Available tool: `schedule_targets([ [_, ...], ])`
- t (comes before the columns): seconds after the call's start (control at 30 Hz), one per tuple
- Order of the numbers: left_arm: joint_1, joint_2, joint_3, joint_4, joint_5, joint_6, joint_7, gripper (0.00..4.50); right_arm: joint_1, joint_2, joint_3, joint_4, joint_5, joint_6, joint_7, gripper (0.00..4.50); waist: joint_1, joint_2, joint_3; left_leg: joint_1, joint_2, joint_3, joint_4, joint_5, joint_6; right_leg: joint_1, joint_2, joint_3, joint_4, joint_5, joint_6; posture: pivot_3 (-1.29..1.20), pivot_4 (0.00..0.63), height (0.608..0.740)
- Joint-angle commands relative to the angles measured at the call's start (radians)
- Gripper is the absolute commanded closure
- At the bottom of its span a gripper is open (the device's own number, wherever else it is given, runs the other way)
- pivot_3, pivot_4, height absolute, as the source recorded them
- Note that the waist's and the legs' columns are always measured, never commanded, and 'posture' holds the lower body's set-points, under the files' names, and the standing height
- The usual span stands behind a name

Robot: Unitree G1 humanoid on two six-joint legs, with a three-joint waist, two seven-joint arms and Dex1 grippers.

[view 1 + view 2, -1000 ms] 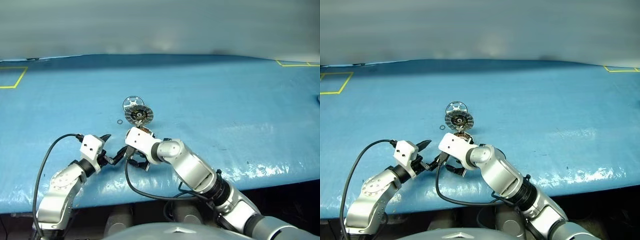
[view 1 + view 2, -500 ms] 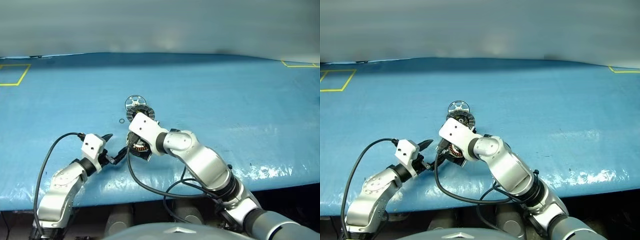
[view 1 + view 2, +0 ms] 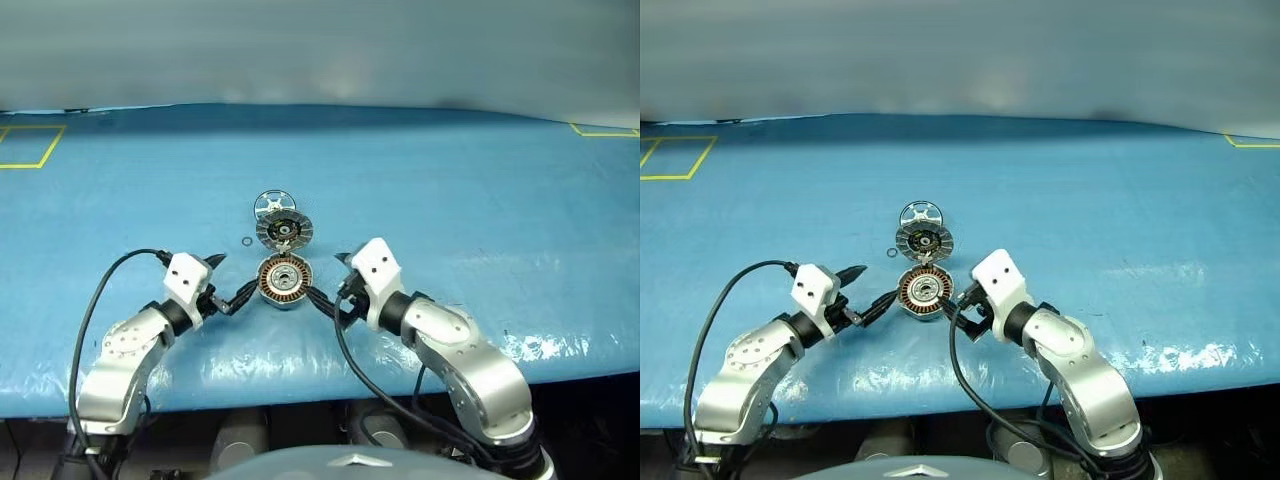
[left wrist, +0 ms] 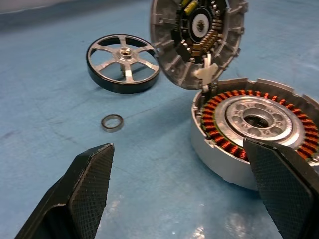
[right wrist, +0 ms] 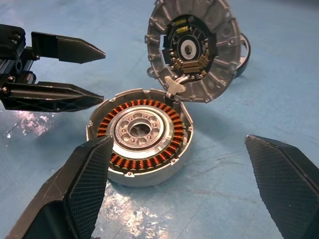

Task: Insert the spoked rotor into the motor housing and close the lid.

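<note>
- On the near part of a blue table cover (image 3: 480, 200), the left gripper (image 3: 228, 285) hovers low with its two black fingers spread wide and nothing between them.
- Opposite it, the right gripper (image 3: 328, 290) also hovers low, its fingers wide apart and empty, pointing back toward the left one.
- Between the two grippers sits the motor housing (image 3: 285, 281), a short round grey metal cup resting flat on the cover, with a ring of copper-brown windings around a silver centre. Neither gripper touches it.
- Its lid (image 3: 284, 230) stands tilted open on the far side of the housing, joined to the rim by a small pale hinge (image 5: 174, 85). The inner face is dark in the middle, with small yellowish and brown parts and a ribbed grey rim.
- Just beyond the lid lies the spoked rotor (image 3: 271, 203), a shiny silver wheel with a dark outer band, open gaps and a central hub. It rests on the cover, outside the housing.
- A small metal ring (image 3: 246, 241) lies loose on the cover, left of the lid and near the rotor.
- Yellow tape lines (image 3: 30, 150) mark the far corners of the cover.
- No brand name, label or readable writing appears on any part.
</note>
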Motion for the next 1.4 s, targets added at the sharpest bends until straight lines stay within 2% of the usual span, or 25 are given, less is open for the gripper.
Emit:
schedule_targets([
  [0.03,-0.052,0.009,0.038,0.044,-0.007,-0.016,-0.006,0.00,0.040,-0.006,-0.025,-0.009,0.016,-0.082,-0.018,0.21,-0.001,-0.001,0.000,0.000,0.000,0.000,0.000,0.000,0.000,0.000,0.000,0.000,0.000,0.000,0.000,0.00,0.150,0.740],
  [0.1,-0.087,0.020,0.036,0.083,-0.018,-0.010,-0.035,0.00,0.068,-0.006,-0.031,-0.006,0.020,-0.120,-0.028,0.58,0.001,-0.001,0.001,0.000,0.000,0.000,0.000,0.000,0.000,0.001,0.000,0.000,0.000,0.000,0.000,0.00,0.150,0.740],
  [0.23,-0.209,0.047,0.005,0.236,0.000,-0.023,-0.113,0.00,0.103,-0.012,-0.029,0.005,0.020,-0.169,-0.041,0.58,0.005,-0.002,0.001,0.000,-0.001,0.000,0.001,0.000,0.000,0.001,0.000,0.000,-0.001,0.000,0.001,0.00,0.150,0.740],
  [0.5,-0.448,0.027,-0.044,0.540,0.050,-0.062,-0.170,0.00,0.106,-0.016,-0.017,0.018,0.011,-0.187,-0.071,0.58,0.007,-0.002,0.001,0.000,-0.001,0.000,0.001,0.000,0.000,0.001,0.000,0.001,-0.001,0.004,0.006,0.00,0.150,0.740],
  [0.7,-0.540,0.002,-0.108,0.698,0.110,-0.112,-0.219,0.00,0.108,-0.019,-0.013,0.017,0.007,-0.185,-0.092,0.58,0.008,-0.002,0.001,-0.001,-0.001,0.000,0.001,0.000,0.000,0.001,0.000,0.001,-0.001,0.004,0.006,0.00,0.150,0.740],
  [1.0,-0.598,-0.006,-0.160,0.825,0.243,-0.188,-0.144,0.00,0.105,-0.013,-0.025,0.006,0.020,-0.170,-0.123,0.58,0.009,-0.002,0.001,-0.001,-0.001,0.000,0.003,0.000,0.000,0.002,0.000,0.001,0.000,0.004,0.007,0.00,0.150,0.740],
  [1.1,-0.592,-0.004,-0.156,0.833,0.249,-0.197,-0.143,0.59,0.098,-0.008,-0.026,0.005,0.023,-0.164,-0.128,0.61,0.008,-0.002,0.001,0.001,-0.001,0.000,0.004,0.000,0.000,0.004,0.000,0.001,0.000,0.004,0.007,0.00,0.150,0.740],
  [1.4,-0.488,0.010,-0.128,0.735,0.223,-0.138,-0.150,3.53,0.086,-0.009,-0.028,0.020,0.024,-0.148,-0.141,0.61,0.000,-0.002,0.001,0.004,-0.001,0.000,0.004,0.000,0.000,0.005,0.001,0.002,0.002,0.005,0.007,0.00,0.150,0.740],
])
